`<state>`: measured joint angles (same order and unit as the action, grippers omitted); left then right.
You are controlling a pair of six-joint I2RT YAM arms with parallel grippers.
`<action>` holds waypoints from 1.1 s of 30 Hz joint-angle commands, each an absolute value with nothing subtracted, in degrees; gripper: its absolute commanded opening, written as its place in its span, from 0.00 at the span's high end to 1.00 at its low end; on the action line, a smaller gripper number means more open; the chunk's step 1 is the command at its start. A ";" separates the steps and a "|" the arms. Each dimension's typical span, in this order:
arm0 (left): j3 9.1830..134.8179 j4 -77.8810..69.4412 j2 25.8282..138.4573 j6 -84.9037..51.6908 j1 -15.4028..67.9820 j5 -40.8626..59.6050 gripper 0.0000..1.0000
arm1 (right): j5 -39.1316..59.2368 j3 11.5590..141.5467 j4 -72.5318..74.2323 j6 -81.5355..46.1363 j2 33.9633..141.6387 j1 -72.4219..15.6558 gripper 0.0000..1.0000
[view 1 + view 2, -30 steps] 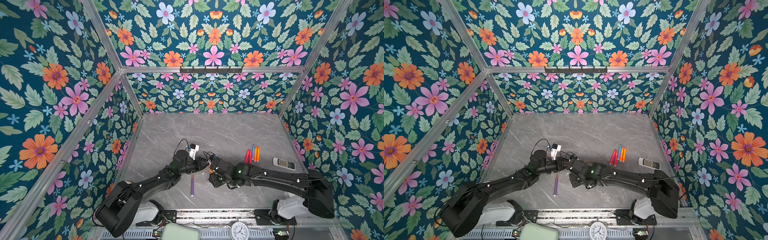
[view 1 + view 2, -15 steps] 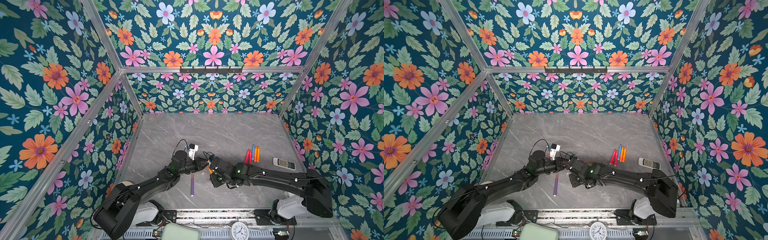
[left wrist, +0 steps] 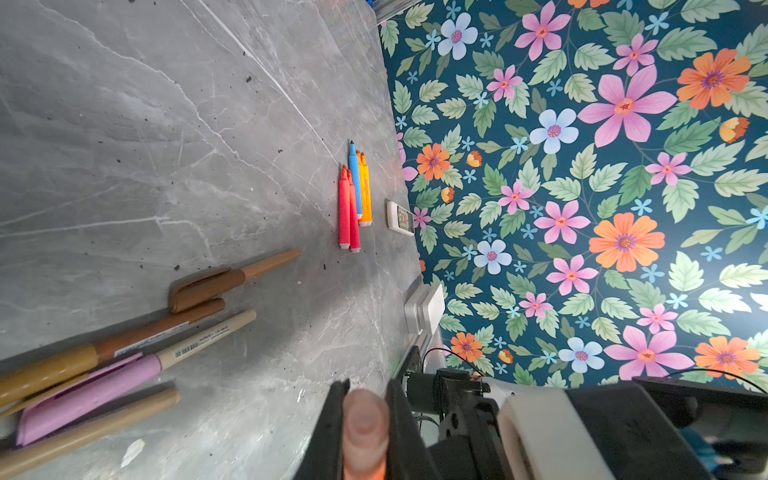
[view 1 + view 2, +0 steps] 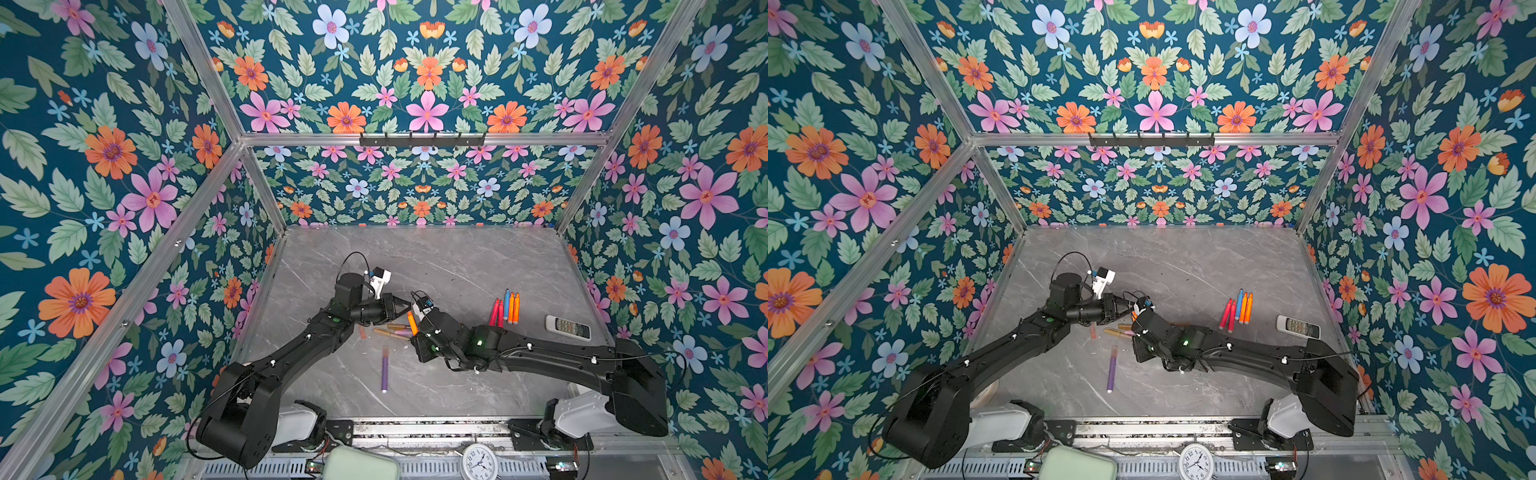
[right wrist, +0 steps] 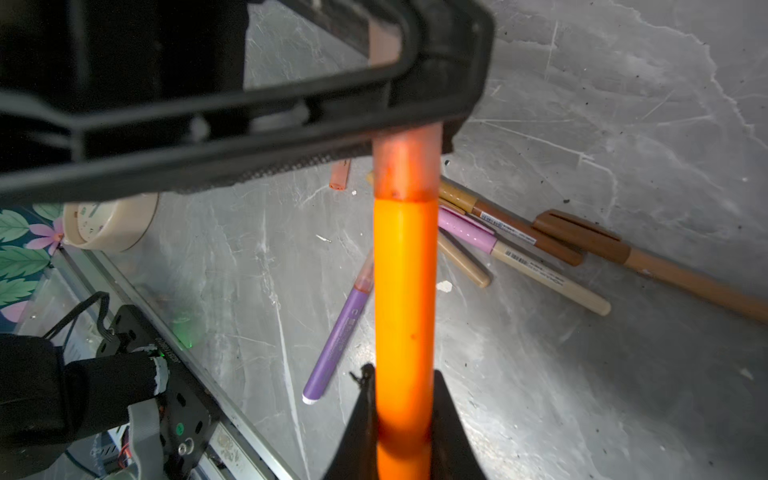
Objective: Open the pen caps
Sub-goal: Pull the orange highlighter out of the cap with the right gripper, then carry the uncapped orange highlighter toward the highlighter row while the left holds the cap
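While tight: left gripper (image 3: 365, 390) on translucent cap (image 5: 405, 162), right gripper (image 5: 401, 378) on smooth orange pen (image 5: 403, 282).

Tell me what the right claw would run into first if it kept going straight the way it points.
The left claw, clamped on the cap of the orange pen that the right claw holds. It sits straight ahead along the pen; how close is hard to judge.
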<state>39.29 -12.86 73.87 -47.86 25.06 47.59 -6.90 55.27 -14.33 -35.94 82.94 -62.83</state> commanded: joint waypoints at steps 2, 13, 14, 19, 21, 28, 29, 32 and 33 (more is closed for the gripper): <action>41.29 -17.39 72.90 -44.83 22.98 36.21 1.00 | -1.85 53.80 -26.24 -36.98 82.66 -63.59 1.00; 43.69 -8.29 67.92 -39.56 19.71 33.99 1.00 | -0.49 54.10 -25.61 -36.73 83.50 -63.63 1.00; 43.87 -8.05 67.71 -39.54 19.31 34.04 1.00 | -0.44 54.14 -25.66 -36.69 83.50 -63.63 1.00; 45.10 -6.87 66.80 -39.02 17.80 34.24 1.00 | 0.42 54.05 -25.51 -36.56 83.85 -63.63 1.00; 45.56 -6.68 66.71 -39.11 17.34 34.38 1.00 | 0.75 54.01 -25.36 -36.62 84.00 -63.72 1.00; 47.84 -7.21 67.63 -40.31 16.30 35.77 1.00 | 4.81 55.67 -24.89 -34.40 86.74 -64.87 1.00; 48.14 -7.21 67.75 -40.34 16.26 35.86 1.00 | 5.32 56.13 -25.14 -34.03 87.40 -65.11 1.00; 48.79 -7.14 68.03 -40.34 16.26 36.01 1.00 | 6.79 57.26 -25.75 -33.19 89.43 -65.74 1.00; 48.87 -7.12 68.11 -40.21 16.24 35.96 1.00 | 7.34 57.32 -25.71 -33.14 89.96 -65.81 1.00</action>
<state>47.92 3.62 68.25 -40.73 16.58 41.93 0.05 57.43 -11.60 -34.04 88.60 -65.14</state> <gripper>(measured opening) 0.156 0.150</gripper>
